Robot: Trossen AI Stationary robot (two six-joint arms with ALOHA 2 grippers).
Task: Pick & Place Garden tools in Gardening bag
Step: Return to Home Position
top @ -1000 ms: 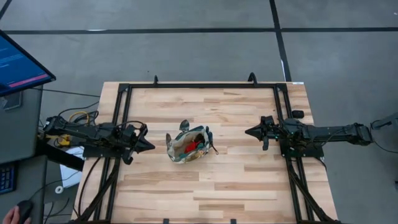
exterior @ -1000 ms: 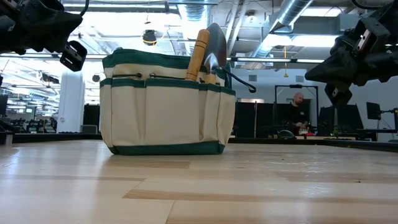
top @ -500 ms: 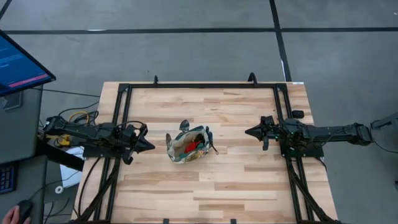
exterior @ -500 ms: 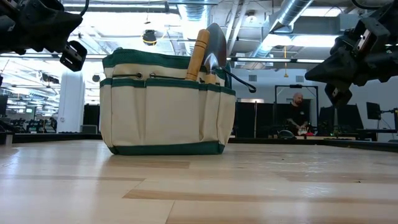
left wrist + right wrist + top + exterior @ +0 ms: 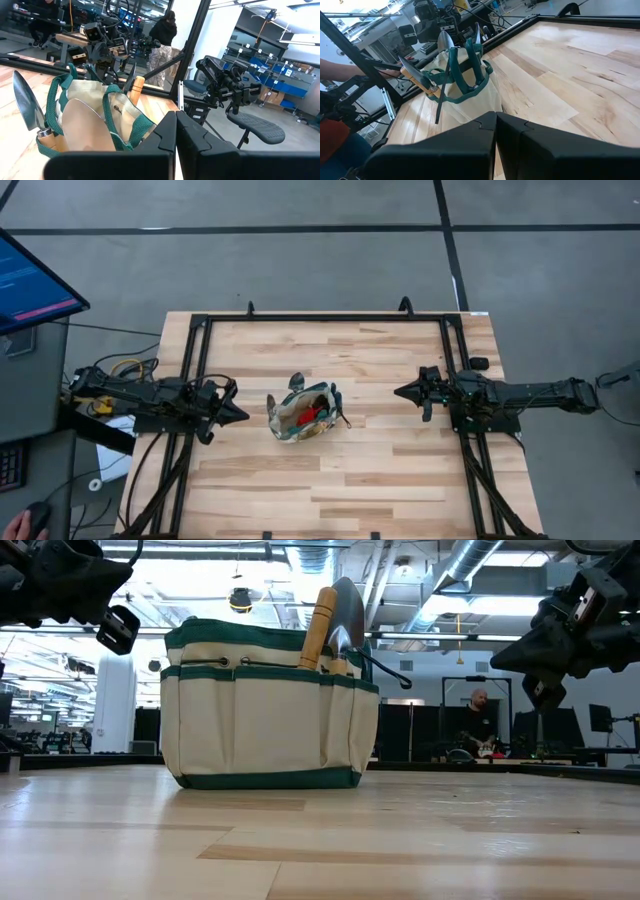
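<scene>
One bag (image 5: 303,412) stands on one desk (image 5: 380,470), with two claws beside it: the left claw (image 5: 246,417) and the right claw (image 5: 396,392). At least two trowels (image 5: 318,628) poke out, and one red glove (image 5: 318,413) shows inside.

The bag (image 5: 304,413) sits at frame centre on the table (image 5: 380,470), with trowels (image 5: 321,625) standing in it. The left gripper (image 5: 244,417) lies to its left and the right gripper (image 5: 398,392) to its right, both apart from it.

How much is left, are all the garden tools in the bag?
Nearly finished. The trowels and a red glove sit in the gardening bag; no tools lie on the table. The left gripper and right gripper are shut, empty, either side of it. Nothing seems left to pack.
</scene>
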